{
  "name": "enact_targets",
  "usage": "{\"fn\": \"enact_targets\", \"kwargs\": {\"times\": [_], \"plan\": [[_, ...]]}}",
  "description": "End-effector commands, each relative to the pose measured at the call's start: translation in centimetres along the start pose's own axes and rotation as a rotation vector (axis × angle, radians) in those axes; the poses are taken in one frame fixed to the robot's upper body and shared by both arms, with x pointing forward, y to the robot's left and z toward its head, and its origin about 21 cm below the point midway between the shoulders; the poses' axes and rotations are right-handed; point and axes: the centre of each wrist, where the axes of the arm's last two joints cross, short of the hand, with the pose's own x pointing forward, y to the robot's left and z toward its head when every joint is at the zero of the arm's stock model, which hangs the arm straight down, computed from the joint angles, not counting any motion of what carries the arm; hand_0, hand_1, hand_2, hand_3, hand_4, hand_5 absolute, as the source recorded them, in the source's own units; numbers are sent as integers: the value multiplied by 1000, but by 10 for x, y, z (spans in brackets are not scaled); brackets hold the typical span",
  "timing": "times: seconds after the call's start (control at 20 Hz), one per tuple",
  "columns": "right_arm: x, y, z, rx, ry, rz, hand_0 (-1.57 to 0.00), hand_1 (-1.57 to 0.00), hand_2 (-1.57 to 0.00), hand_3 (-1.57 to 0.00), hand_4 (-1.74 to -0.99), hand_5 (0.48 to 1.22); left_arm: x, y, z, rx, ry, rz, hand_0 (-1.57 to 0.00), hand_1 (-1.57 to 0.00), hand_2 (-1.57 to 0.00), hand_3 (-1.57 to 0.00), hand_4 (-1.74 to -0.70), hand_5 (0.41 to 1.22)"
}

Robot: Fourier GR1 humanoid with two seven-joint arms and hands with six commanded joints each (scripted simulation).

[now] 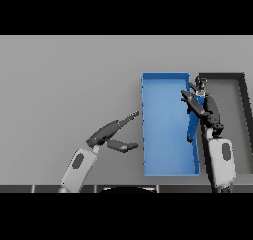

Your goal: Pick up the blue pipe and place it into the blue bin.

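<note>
This looks like a bare sorting or test station rather than a home or shop. A plain grey table (64, 76) fills the frame, with no furniture or decor around it. Right of centre lies a shallow blue bin (165, 160), and a dark grey bin (232, 77) sits just beside it at the right edge.

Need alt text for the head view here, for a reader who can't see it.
The right hand holds the blue pipe over the right side of the blue bin, the pipe hanging down from its fingers. A dark grey bin sits just right of the blue one, and the left hand hovers open left of it.
</note>
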Motion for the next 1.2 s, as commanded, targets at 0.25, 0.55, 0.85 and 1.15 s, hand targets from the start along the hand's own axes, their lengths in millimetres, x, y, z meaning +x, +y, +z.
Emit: {"fn": "enact_targets", "kwargs": {"times": [0.25, 0.55, 0.85, 1.15], "plan": [[-27, 2, 1, -15, 224, -42, -1571, -1571, -1571, -514, -1661, 1221, 3, 5, 1, 19, -12, -4, 1, 1, 1, 1, -919, 486], [-26, 3, -3, -55, 353, -67, -693, -656, -631, -186, -1370, 1125, 3, 2, -2, 14, -2, 2, 1, 1, 1, 1, -924, 493], [-21, 11, 1, 55, 380, 301, -181, -171, -165, -48, -1219, 870, 2, 4, 2, 25, -4, 3, 1, 1, 1, 1, -927, 495], [-21, 12, -2, 91, 422, 399, -47, -44, -42, -12, -1125, 747, 1, 0, -1, 15, 1, 10, 1, 1, 1, 1, -931, 496]]}}
